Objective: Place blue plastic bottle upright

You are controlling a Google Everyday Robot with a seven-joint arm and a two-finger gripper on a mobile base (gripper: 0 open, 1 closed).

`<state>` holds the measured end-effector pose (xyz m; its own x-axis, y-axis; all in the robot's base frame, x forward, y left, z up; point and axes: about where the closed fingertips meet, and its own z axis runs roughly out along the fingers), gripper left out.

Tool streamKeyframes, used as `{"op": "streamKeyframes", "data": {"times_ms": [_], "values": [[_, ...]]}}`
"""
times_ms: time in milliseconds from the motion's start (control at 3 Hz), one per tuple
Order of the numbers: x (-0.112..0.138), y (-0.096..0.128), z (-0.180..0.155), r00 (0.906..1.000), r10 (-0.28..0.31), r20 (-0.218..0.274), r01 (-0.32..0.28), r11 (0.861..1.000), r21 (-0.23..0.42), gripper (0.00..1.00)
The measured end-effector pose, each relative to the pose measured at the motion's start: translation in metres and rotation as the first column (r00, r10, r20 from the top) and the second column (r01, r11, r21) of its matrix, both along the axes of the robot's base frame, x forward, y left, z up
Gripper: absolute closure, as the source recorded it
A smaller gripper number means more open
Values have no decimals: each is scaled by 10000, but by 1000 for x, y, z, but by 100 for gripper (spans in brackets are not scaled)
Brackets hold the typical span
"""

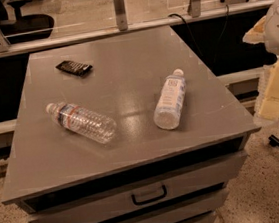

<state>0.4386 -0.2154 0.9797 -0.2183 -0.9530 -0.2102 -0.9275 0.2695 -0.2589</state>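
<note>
Blue plastic bottle (170, 102) (smooth, lying), cream claw (277, 93) far right.

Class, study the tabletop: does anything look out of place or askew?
Yes. Both bottles lie on their sides rather than standing: the blue plastic bottle right of centre, cap pointing away, and the ribbed clear bottle on the left. A dark packet lies flat near the back. The gripper hangs beyond the right edge of the table.
</note>
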Motion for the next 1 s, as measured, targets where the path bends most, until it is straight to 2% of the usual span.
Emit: {"op": "streamKeyframes", "data": {"times_ms": [333, 667, 1000], "values": [[0, 0, 0, 10000, 0, 2, 0, 10000, 0, 0], [19, 4, 4, 9983, 518, 284, -505, 9977, -451, 0], [61, 10, 1, 9801, 1958, 333, -1906, 9744, -1193, 0]]}}
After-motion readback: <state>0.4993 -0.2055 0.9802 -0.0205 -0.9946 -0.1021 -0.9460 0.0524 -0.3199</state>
